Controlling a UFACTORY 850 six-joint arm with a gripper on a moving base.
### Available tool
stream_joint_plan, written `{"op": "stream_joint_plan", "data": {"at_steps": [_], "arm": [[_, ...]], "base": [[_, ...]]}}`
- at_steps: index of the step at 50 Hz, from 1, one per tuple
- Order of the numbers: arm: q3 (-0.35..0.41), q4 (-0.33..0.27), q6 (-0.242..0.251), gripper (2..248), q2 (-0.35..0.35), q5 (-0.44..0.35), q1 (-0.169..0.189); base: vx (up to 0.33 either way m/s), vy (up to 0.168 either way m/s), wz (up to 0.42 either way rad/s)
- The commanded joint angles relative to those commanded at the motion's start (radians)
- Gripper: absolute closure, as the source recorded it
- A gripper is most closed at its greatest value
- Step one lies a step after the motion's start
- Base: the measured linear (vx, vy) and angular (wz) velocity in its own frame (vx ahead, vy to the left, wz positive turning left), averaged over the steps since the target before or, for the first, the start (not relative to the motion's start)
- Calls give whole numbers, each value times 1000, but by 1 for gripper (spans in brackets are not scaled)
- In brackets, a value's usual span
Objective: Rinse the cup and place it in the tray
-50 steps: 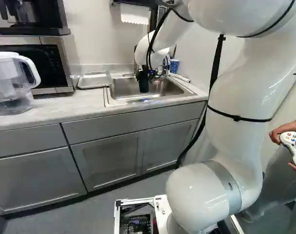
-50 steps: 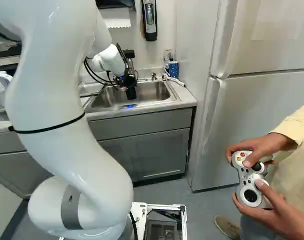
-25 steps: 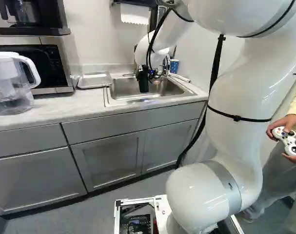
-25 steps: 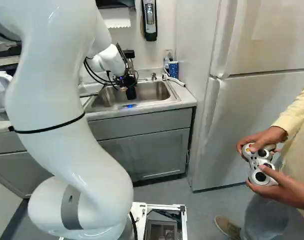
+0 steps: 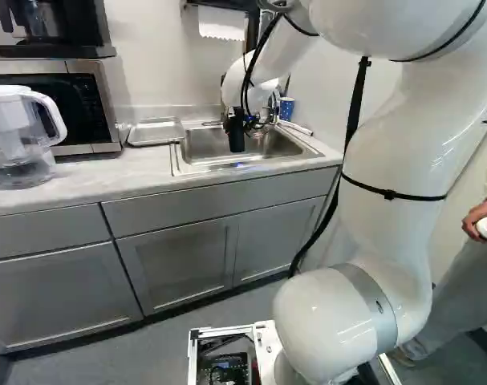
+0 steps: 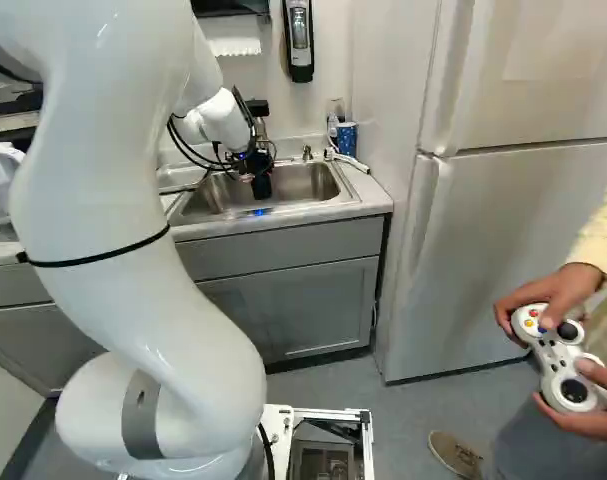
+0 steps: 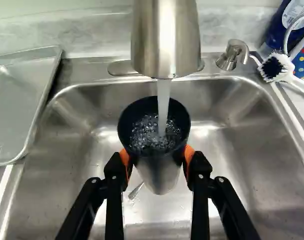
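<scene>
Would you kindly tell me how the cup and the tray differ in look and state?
The cup is dark-rimmed, round and deep, while the tray is pale, four-sided and shallow. The cup is gripped in the pincer over the sink; the tray lies beside it. Water pours into the cup, but the stream misses the tray. Both are open on top.

A kitchen, shown by a steel sink (image 7: 232, 125) under a running faucet (image 7: 164, 40), a microwave (image 5: 83, 100), a fridge (image 6: 503, 240) and grey cabinets (image 5: 175, 265) below the counter (image 5: 91, 178).
</scene>
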State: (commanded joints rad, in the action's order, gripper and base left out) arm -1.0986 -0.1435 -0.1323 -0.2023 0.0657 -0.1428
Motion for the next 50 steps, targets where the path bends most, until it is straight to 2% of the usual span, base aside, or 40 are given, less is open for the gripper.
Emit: {"op": "stream_joint_plan", "data": {"at_steps": [50], "arm": [[0,0,0,129,0,0,0]], "base": [[0,0,0]]}}
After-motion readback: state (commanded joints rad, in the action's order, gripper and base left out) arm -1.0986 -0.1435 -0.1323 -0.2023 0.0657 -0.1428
